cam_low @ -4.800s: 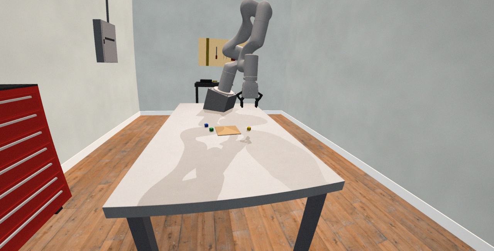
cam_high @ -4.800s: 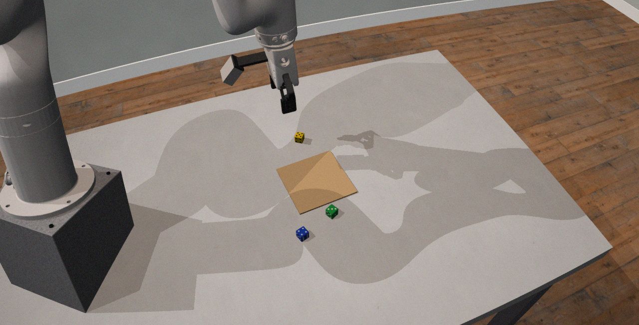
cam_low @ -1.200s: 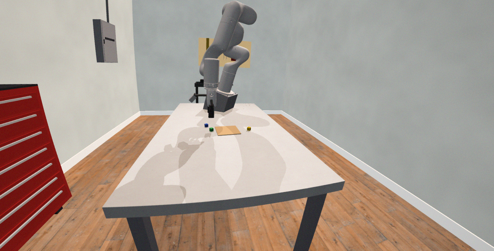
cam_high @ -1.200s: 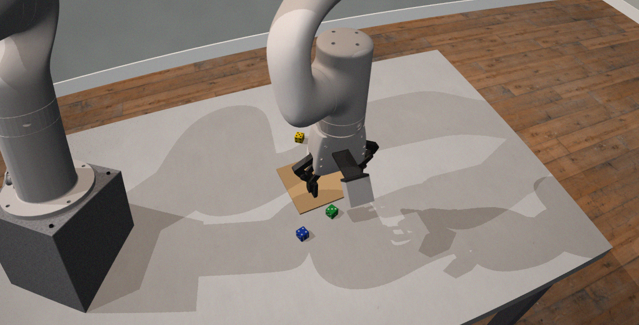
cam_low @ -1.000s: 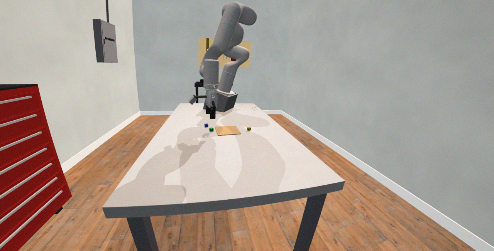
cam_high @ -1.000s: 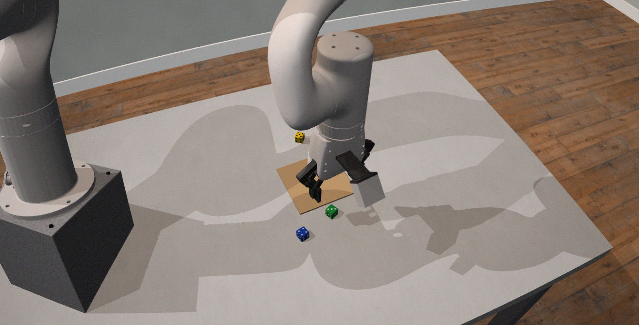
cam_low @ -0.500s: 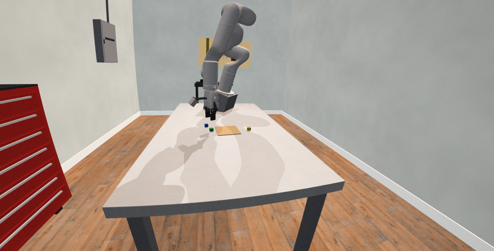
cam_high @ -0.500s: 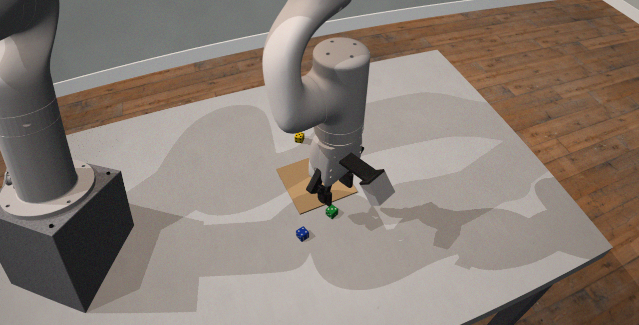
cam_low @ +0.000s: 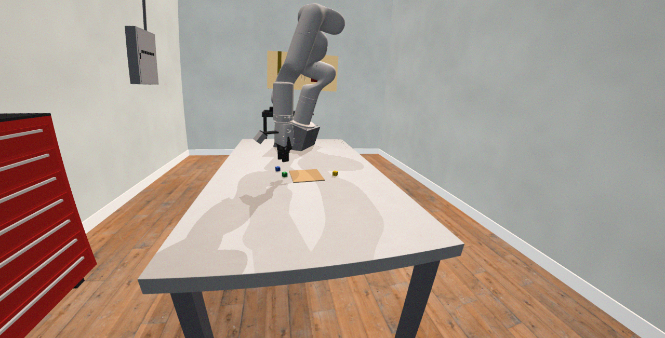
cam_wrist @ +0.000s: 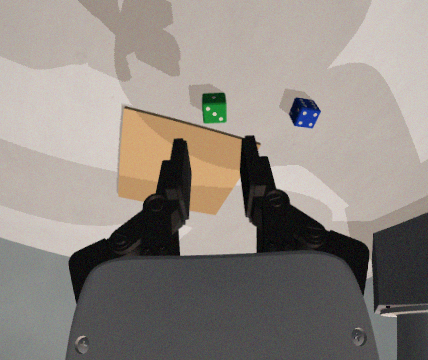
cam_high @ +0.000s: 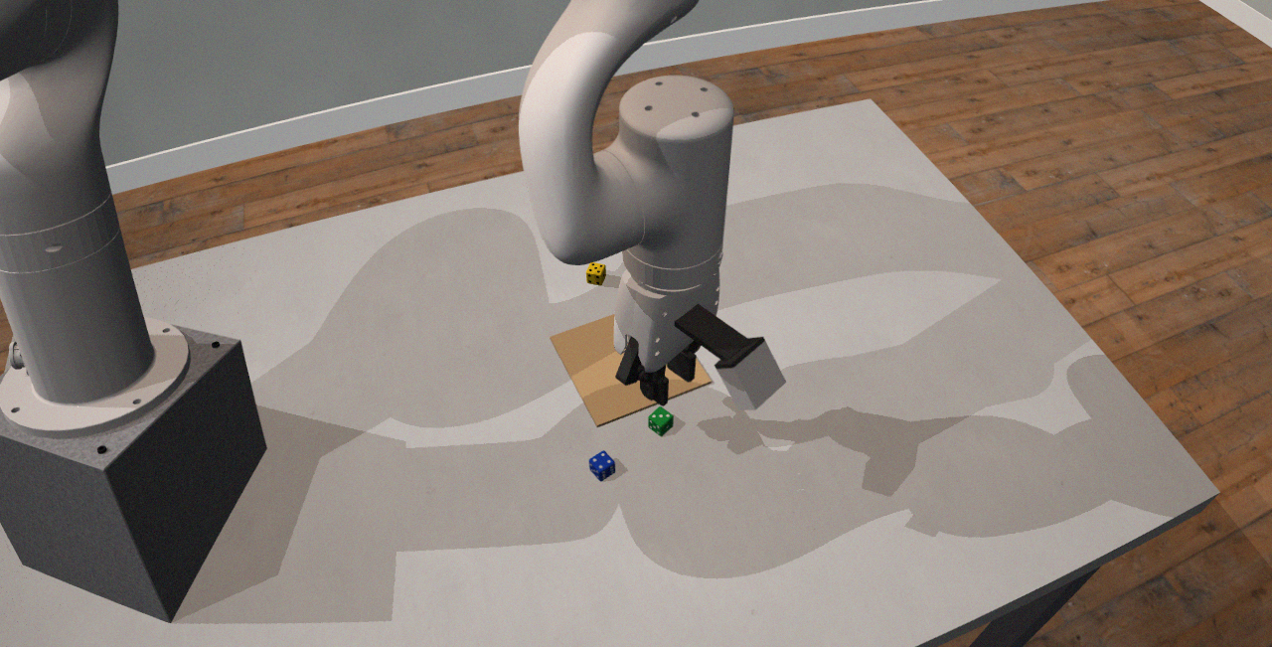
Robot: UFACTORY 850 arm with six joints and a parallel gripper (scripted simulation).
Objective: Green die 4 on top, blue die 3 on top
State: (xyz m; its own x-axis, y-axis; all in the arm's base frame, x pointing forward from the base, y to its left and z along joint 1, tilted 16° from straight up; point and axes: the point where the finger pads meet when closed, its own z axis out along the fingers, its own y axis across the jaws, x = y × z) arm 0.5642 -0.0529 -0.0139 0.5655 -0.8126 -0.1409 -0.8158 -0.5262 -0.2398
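Note:
The green die [cam_high: 660, 420] [cam_low: 284, 174] [cam_wrist: 214, 108] lies flat on the table just off the mat's edge, 3 on top. The blue die [cam_high: 601, 465] [cam_low: 277, 169] [cam_wrist: 304, 113] lies flat on the table farther from the mat, 4 on top. The yellow die [cam_high: 595, 272] [cam_low: 334, 173] lies on the table beyond the mat's other side; its top pips are too small to read surely. The tan mat [cam_high: 591, 385] [cam_low: 306, 176] [cam_wrist: 144, 150] lies flat. My gripper [cam_high: 673, 387] [cam_low: 283, 159] [cam_wrist: 214, 154] is partly open and empty, pointing down above the table, higher than the dice.
The robot's base block [cam_high: 178, 483] stands on the table [cam_high: 498, 589] [cam_low: 325, 252] at the left of the top view. A red drawer cabinet [cam_low: 32, 187] stands beside the table in the exterior view. The wrist camera's housing sticks out beside the gripper.

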